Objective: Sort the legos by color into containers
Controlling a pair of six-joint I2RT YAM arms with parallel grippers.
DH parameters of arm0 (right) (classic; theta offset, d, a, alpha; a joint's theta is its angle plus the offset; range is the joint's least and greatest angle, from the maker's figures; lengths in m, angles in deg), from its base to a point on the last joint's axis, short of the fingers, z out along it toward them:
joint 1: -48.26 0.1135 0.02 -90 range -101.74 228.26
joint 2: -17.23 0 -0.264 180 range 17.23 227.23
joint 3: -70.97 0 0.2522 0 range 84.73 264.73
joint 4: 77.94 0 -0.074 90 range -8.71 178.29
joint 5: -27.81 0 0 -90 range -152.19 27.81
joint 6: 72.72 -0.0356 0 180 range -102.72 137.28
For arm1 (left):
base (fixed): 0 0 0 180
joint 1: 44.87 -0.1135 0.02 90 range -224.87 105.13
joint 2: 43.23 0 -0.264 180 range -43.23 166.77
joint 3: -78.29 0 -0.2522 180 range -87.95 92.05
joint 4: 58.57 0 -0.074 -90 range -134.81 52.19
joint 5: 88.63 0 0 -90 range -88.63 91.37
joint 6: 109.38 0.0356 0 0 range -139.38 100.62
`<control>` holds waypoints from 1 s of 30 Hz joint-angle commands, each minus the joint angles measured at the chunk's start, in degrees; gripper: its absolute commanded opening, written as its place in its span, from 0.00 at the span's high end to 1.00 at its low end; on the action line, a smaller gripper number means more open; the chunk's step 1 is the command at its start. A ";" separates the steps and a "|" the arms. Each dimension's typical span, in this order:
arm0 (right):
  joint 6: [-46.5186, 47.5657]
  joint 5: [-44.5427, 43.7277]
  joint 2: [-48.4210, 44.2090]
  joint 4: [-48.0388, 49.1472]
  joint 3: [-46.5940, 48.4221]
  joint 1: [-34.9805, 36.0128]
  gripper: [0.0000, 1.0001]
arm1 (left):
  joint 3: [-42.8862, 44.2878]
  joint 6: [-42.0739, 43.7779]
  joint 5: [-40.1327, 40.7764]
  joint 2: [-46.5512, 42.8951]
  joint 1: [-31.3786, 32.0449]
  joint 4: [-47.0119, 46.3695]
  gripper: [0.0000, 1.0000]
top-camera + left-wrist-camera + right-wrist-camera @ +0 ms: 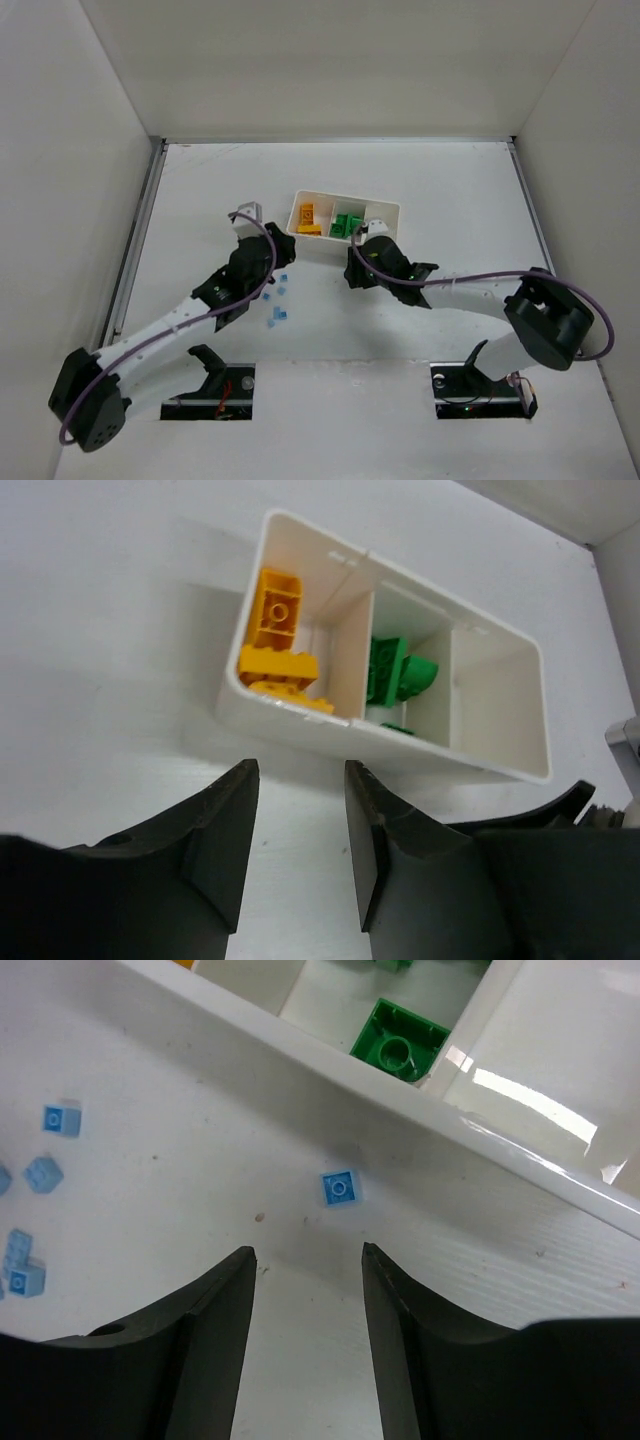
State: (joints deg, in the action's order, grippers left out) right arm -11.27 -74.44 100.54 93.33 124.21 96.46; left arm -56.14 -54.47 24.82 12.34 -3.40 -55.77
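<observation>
One white tray (480,763) holds three yellow bricks (278,615) and about three green bricks (385,666). Roughly six blue bricks (339,1188) lie on the desk (450,180) beside it. The left end effector (300,820) and right end effector (305,1300) hover near the tray, both spread and empty.

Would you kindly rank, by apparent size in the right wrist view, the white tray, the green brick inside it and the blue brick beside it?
1. white tray
2. green brick
3. blue brick

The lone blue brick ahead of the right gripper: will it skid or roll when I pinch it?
The blue brick looks rigid, so it probably won't deform. It's tiny against the open right gripper, so likely light and apt to skid if one finger touches first. Flat and square, it shouldn't roll.
</observation>
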 commanded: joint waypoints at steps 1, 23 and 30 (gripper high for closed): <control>2.36 -2.25 2.55 -1.26 3.58 0.35 0.49 | -3.33 -2.61 3.62 -7.30 -0.65 10.58 0.65; 6.06 -11.92 13.46 3.13 6.75 3.43 0.64 | -11.68 -11.14 3.98 -7.77 -0.30 20.37 0.61; 6.32 -11.83 13.20 4.45 6.39 4.13 0.73 | -11.51 -11.67 4.86 -3.28 -1.09 18.87 0.58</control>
State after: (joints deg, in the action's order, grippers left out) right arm -5.50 -85.20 114.01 94.60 130.58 99.46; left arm -66.96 -64.87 28.33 8.36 -4.12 -35.20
